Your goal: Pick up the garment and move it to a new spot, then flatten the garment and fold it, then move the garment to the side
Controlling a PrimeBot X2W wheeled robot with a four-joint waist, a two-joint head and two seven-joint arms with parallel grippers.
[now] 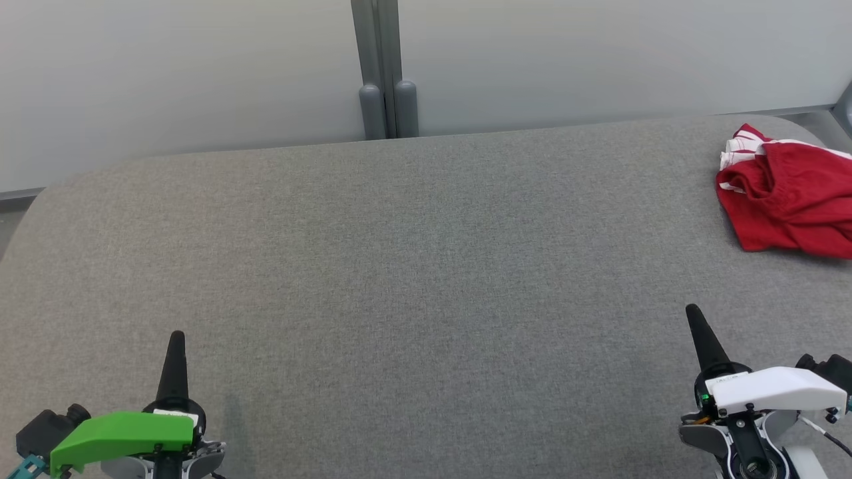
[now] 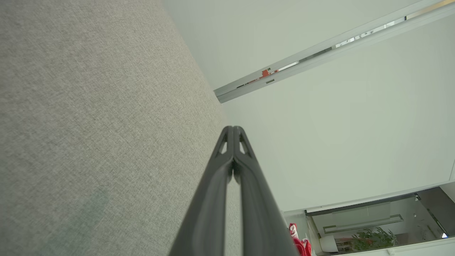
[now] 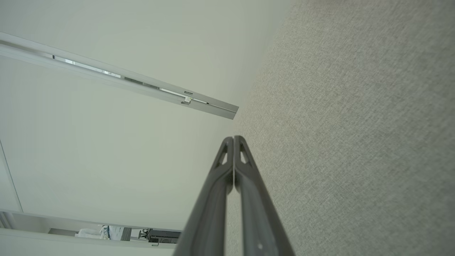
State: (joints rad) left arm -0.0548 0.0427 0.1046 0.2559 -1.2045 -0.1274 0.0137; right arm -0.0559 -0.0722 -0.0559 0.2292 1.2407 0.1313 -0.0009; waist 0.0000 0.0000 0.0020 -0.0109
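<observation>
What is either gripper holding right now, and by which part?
Nothing. Left gripper and right gripper are shut and empty; the red garment lies crumpled far right on the grey surface, apart from both.

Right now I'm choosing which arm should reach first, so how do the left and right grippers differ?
The left gripper carries a green cover; the right gripper carries a white cover. The left gripper is at the head view's lower left, far from the crumpled red garment; the right gripper is at the lower right, nearer it. Both are shut, empty and pointing away over the grey fabric surface.
</observation>
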